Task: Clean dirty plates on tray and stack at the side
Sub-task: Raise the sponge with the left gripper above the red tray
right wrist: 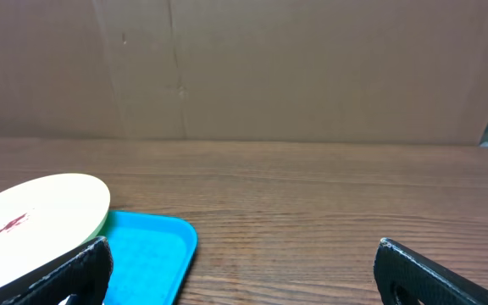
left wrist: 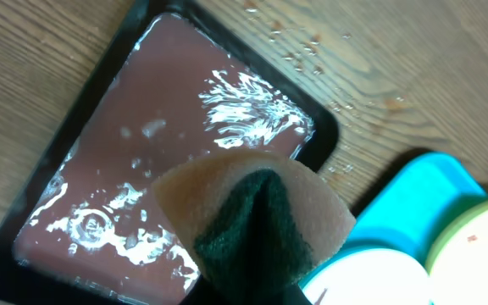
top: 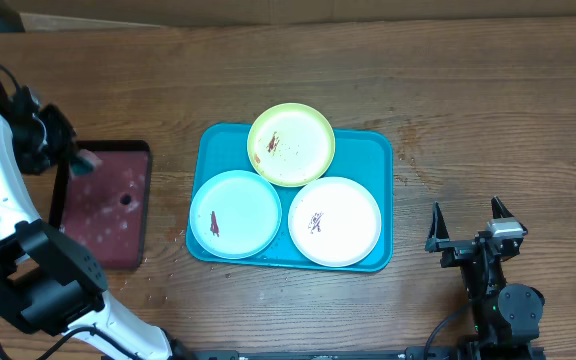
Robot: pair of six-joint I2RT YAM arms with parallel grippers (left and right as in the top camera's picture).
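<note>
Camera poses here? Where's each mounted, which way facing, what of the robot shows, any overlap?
Overhead: above the table, facing straight down; left tool and right tool both show.
Left wrist: on the left arm, looking down at the wet maroon tray; only the held sponge clearly shows.
Right wrist: low over the table, facing level toward a cardboard wall; its open fingers frame the bottom corners.
Shared: all three see the blue tray and a plate on it.
</note>
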